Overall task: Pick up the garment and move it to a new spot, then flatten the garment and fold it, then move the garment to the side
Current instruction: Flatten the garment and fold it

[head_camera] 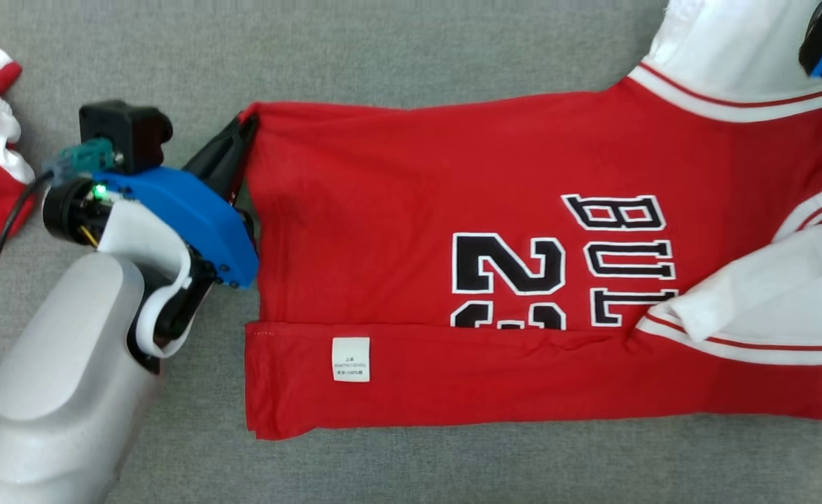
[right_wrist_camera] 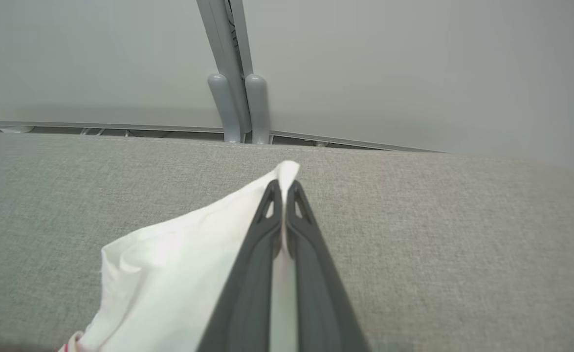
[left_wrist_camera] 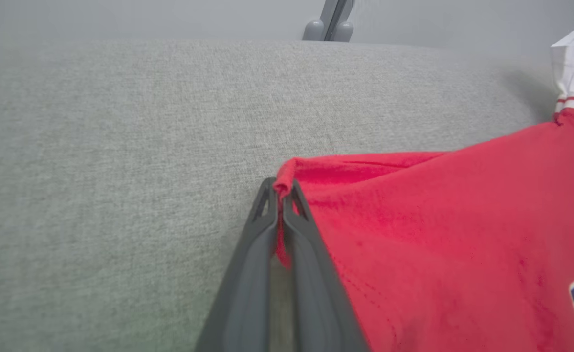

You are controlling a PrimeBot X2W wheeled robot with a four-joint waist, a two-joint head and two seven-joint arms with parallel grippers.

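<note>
The red garment (head_camera: 397,182) says "BUL" and "2". The left fingers (left_wrist_camera: 250,259) pinch its red corner, and the right fingers (right_wrist_camera: 253,264) pinch its white part.

you see a red jersey (head_camera: 397,210) with white sleeves (head_camera: 733,42), red-striped white trim (head_camera: 733,105) and black, white-edged lettering (head_camera: 509,262); grey cloth (head_camera: 383,56) beyond your dark grey fingers (left_wrist_camera: 250,274).

Bright, even, diffuse light, soft shadows cast close beside the garment (head_camera: 411,175), its white parts slightly washed out, wrist views bowed at the edges, far background softened.
</note>
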